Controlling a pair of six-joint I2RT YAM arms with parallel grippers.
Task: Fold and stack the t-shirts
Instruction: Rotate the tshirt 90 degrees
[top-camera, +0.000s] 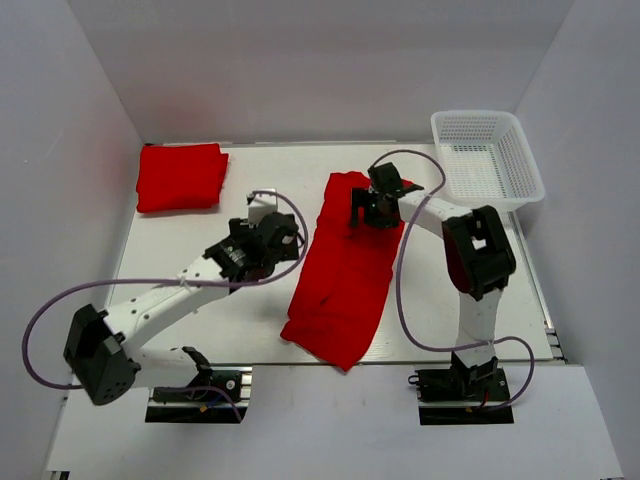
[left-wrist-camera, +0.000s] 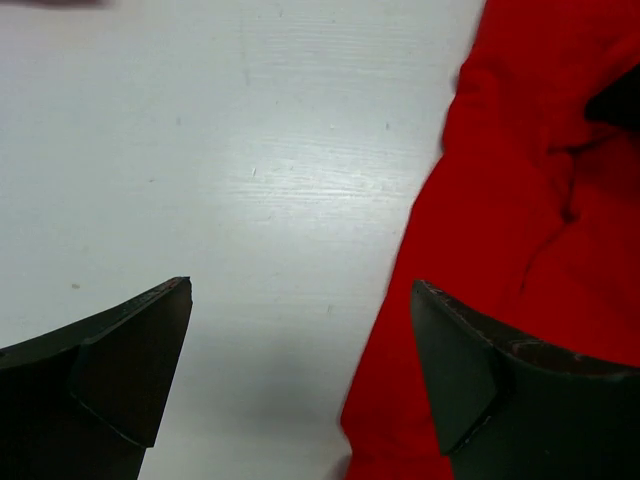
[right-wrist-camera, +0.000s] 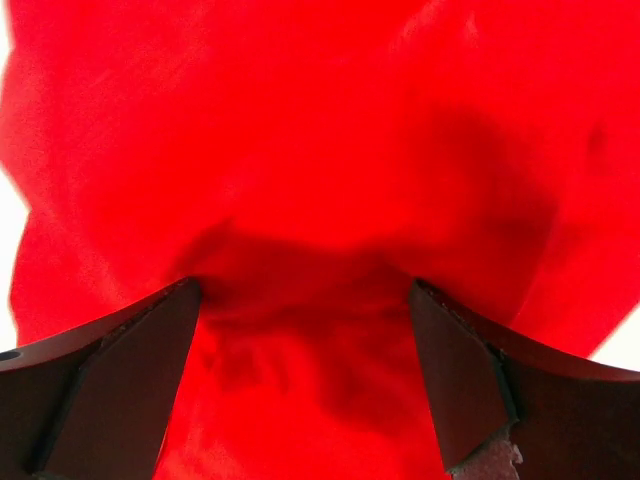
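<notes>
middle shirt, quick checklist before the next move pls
1. left gripper open: ok
2. right gripper open: ok
3. right gripper above the middle shirt: ok
4. middle shirt lying flat: not ok, creased into a long strip
5. right fingers touching cloth: cannot tell
6. folded shirt at far left, apart from both arms: ok
</notes>
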